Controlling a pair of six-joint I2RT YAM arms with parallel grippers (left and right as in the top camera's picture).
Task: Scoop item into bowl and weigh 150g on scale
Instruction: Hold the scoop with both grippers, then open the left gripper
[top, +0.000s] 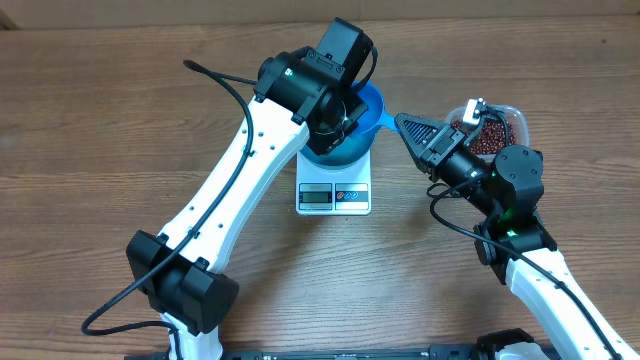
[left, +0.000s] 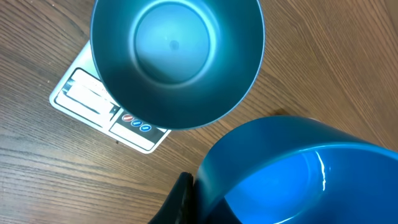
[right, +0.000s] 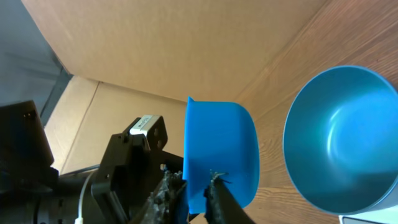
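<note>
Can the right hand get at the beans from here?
Probably yes. The beans lie uncovered in the tub beside the right hand, which is at the scoop; the left arm is over the bowl, clear of it.

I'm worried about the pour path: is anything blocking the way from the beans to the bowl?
Yes. The left gripper hangs over the bowl on the scale, covering much of its mouth; the scoop sits beside its rim, toward the beans.

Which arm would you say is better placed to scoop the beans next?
Probably right: the right hand pinches the blue scoop, with the tub of beans just beside it; the left hand hangs over the bowl, farther off.
</note>
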